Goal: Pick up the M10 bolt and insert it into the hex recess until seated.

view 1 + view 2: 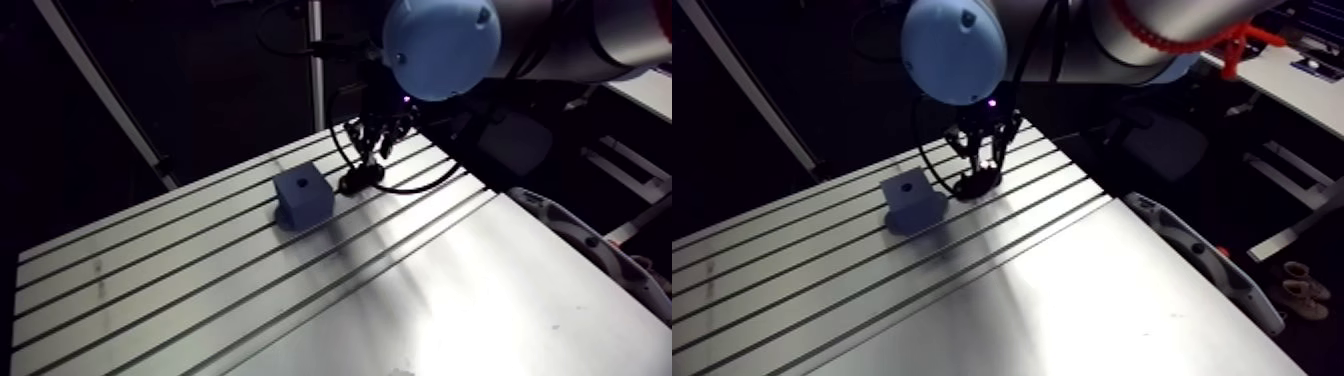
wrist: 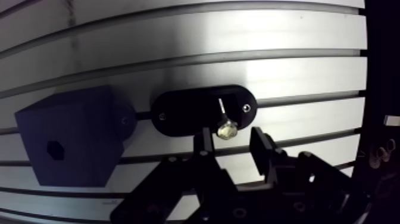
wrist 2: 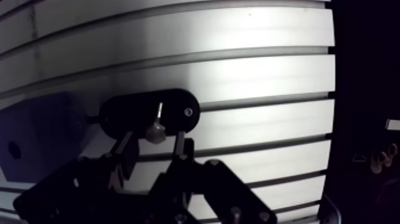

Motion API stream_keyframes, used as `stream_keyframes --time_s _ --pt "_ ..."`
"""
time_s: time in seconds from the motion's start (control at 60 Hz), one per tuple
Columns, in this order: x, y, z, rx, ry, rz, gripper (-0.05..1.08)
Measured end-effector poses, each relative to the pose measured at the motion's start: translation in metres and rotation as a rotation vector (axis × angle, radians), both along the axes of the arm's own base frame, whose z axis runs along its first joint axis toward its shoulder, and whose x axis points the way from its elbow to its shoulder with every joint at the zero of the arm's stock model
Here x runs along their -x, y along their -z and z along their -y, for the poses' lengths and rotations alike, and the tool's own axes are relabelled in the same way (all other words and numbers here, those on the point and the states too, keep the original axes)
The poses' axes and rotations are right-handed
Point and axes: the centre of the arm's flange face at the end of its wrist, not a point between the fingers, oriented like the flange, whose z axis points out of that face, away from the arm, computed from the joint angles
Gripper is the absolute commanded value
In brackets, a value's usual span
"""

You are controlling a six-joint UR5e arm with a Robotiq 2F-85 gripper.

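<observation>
- The slotted aluminium table [image 2: 250, 77] carries everything; it is hard and flat, so it does not give if I press down on it.
- The dark blue block [image 2: 71, 143] stands just beside the black holder, touching its end or nearly so. I judge it light enough to slide if I push the bolt in from the side.
- My gripper [image 2: 232, 138] hangs low over the holder with its two fingers spread. They pinch nothing, and one stands on each side of the bolt head with a gap.
- The black oval holder [image 2: 178, 110] lies across a table slot and keeps the M10 bolt in its recess.
- The M10 bolt [image 2: 226, 128] sits in the holder, between my fingers. Its metal head points toward me and a thin bright line of shank runs behind it. I cannot tell whether it is fully upright or leaning.
- I judge the bolt stiff, small, quite light for me, smooth and a little slippery. I should take it on two flat sides of the head or just under it, squarely, so it does not twist.
- The hex recess [image 2: 55, 149] is a small dark hole on the block face, so the flats must line up before the bolt can seat.
</observation>
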Motion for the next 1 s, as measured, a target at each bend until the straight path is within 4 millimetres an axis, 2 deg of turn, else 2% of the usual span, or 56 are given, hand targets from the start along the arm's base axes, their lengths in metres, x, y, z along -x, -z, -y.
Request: stream_keyframes --time_s 1.0 --pt "-0.0005 0.0029 0.0021 -0.004 -0.003 -0.026 0.57"
